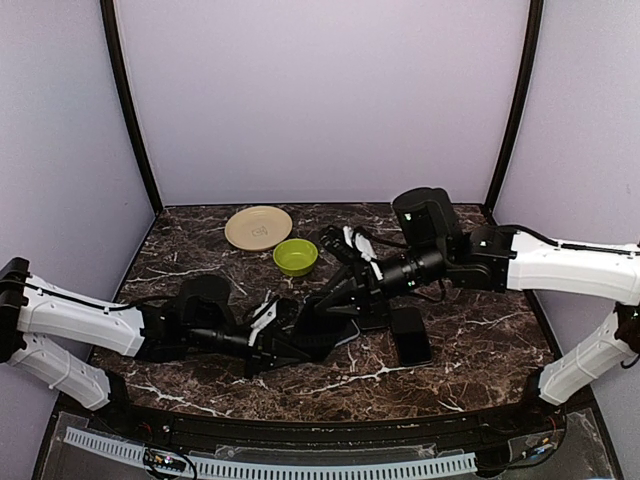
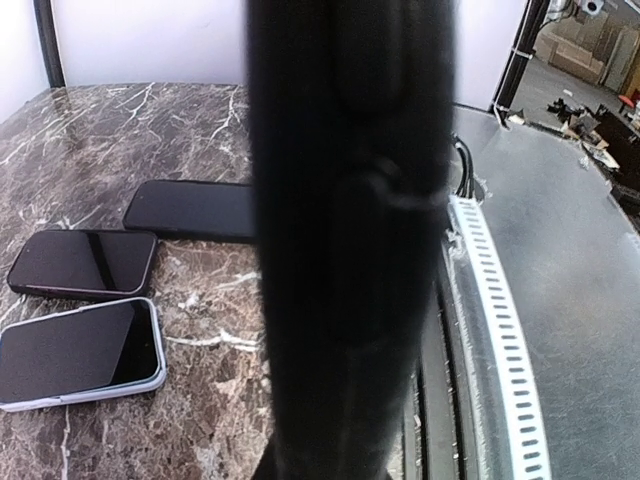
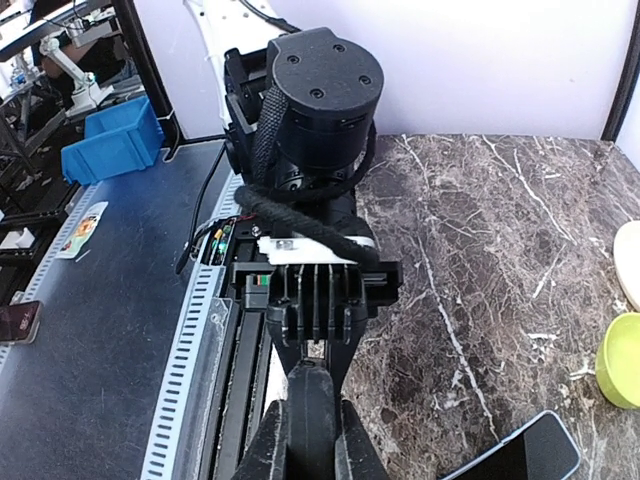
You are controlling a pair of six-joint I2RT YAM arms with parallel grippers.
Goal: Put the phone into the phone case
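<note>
Lying flat beside the left jaws, phone case [image 2: 152, 377], both jaws' opening cannot be told

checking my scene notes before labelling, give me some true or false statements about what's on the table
1. The green bowl sits inside the beige plate. False: it stands on the table beside the plate.
2. The phone case is empty. False: a dark screen fills it, facing up.
3. A bare black phone lies flat beside the case. True.
4. The table has a dark marble pattern with white veins. True.
</note>
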